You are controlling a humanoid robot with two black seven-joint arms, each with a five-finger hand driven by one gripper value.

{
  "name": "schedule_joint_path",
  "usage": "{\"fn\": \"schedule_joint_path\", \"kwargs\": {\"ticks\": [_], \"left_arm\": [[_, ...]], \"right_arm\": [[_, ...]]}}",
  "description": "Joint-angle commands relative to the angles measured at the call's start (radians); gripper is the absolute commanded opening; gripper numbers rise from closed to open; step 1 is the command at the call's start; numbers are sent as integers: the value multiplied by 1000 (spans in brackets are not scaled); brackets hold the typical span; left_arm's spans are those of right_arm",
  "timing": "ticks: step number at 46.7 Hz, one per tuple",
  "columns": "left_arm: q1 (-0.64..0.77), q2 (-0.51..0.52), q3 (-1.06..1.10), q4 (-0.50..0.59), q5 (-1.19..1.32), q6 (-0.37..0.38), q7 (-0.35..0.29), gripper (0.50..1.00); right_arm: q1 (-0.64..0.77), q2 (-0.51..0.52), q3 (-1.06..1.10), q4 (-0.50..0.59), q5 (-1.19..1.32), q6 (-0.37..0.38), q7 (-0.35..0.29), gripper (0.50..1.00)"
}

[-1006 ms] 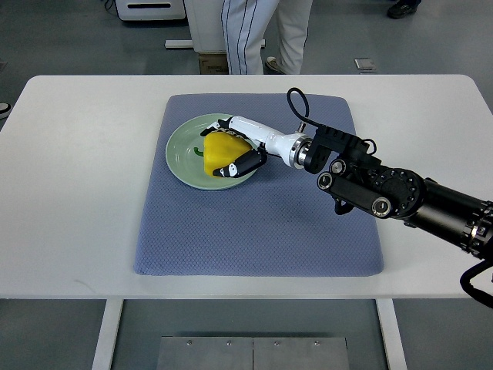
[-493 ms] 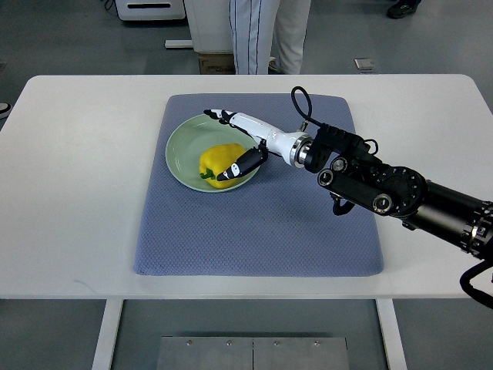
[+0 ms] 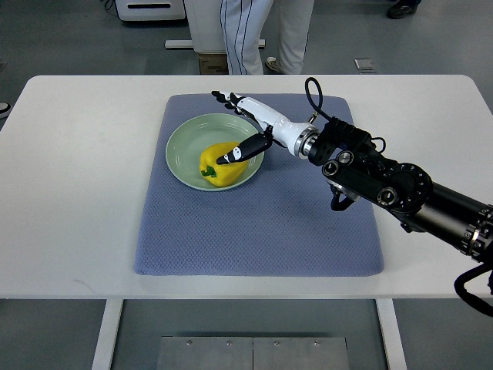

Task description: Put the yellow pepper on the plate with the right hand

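Resting on the plate [image 3: 179,146], the yellow pepper [image 3: 219,164] lies beneath the right hand [image 3: 248,127], fingers [image 3: 235,155] released.

Yellow pepper [image 3: 218,163] lying on green plate [image 3: 182,148]; right robot hand [image 3: 245,123] spread open above, empty.

Lab or test room. White table [image 3: 85,177] on grey smooth floor [image 3: 62,38]; blue mat [image 3: 254,223] as staged work area. White equipment base [image 3: 150,9] behind. Person [image 3: 266,31] standing by far edge, legs only visible.
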Motion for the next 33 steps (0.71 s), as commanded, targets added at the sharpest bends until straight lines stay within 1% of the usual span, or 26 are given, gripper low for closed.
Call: {"fn": "schedule_joint_path", "kwargs": {"ticks": [1,8,17,24,33], "left_arm": [[0,0,0,0,0,0,0,1000],[0,0,0,0,0,0,0,1000],[0,0,0,1,0,0,0,1000],[0,0,0,0,0,0,0,1000],[0,0,0,0,0,0,0,1000]], "right_arm": [[-14,0,34,-2,25,-1,1,991],[-70,0,139,-2,36,-17,-1,991],[-129,-34,303,-4,36,-23,-7,991],[-176,-46,435,-8,36,-24,-34,989],[-237,-52,596,-14,41,-58,-48,989]]}}
